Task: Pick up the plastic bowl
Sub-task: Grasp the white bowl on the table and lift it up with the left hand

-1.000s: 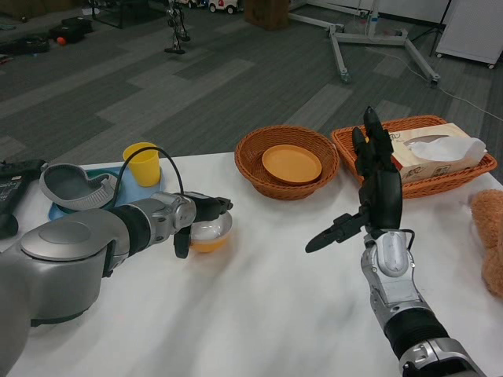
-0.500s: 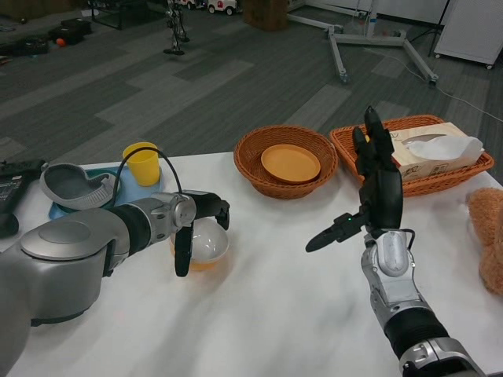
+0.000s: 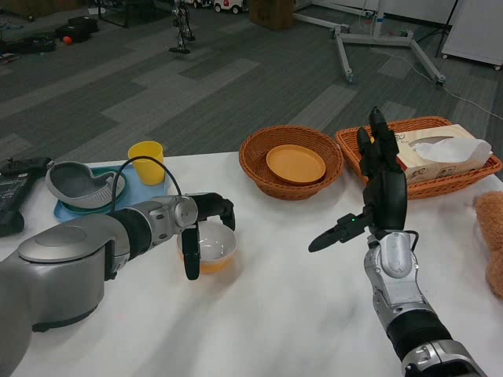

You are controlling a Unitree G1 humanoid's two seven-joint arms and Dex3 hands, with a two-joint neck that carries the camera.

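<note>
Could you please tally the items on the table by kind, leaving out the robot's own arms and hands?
Bowls: 2, the plastic bowl and a grey bowl
Wicker baskets: 2
Orange plate: 1
Yellow cup: 1
Tissue box: 1
Blue tray: 1
Plush toy: 1
Teal dish: 1
Black device: 1
Total: 11

Left forearm comes in from the lower left and lies across the table, wrist turned so the left hand (image 3: 206,228) points to the right. Its fingers are spread, one hanging straight down on the near side and the rest curled forward on the far side. Right forearm stands up from the bottom edge, nearly vertical. The right hand (image 3: 376,196) is raised and empty, fingers straight up together, thumb poking out to the left
</note>
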